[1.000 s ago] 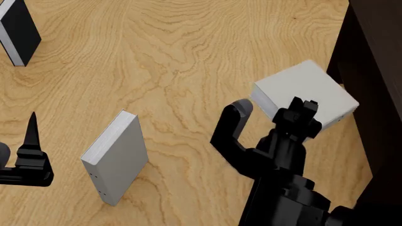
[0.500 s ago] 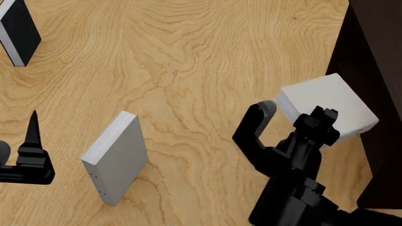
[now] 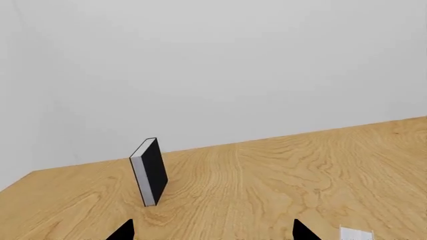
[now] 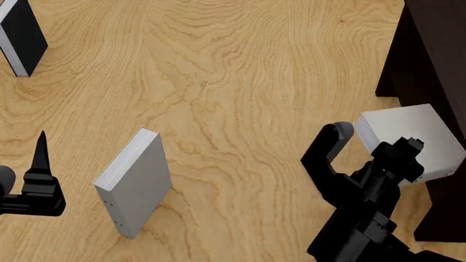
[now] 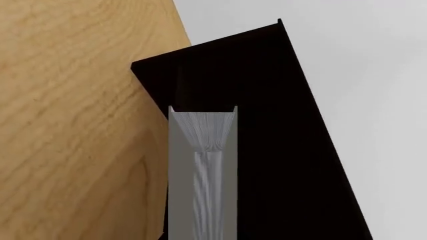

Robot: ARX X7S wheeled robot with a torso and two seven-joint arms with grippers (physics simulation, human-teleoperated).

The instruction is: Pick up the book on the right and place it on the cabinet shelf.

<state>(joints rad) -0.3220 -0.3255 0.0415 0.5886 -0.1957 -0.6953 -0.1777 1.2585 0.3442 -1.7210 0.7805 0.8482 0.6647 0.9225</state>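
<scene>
At the right edge of the wooden table (image 4: 240, 65), the right gripper (image 4: 375, 144) is clamped on the light-grey book (image 4: 411, 134), one finger on each cover, book lifted clear of the tabletop and tilted, sitting just beside the front of the dark cabinet shelf (image 4: 437, 49) and partly overlapping it in the head view. Right wrist view looks straight along the book's white page edges (image 5: 202, 170) with the cabinet's dark boards right behind, so the book looks lined up toward the cabinet; can't tell from either view if it's touching a board yet. Progress judgement: pick is done, carry is mostly done, placing is left, meaning get the book onto a board, let go, back out. Not yet resting on any shelf as far as visible. Left gripper (image 3: 212, 232) idles low at the near left of the table, its two dark tips well apart, holding nothing. Other items untouched: grey book with small dots on its spine (image 4: 135, 180) standing upright near the left gripper, black-covered book (image 4: 22, 35) upright at the far left, also seen in the left wrist view (image 3: 150, 170). Both well apart from the held book.
</scene>
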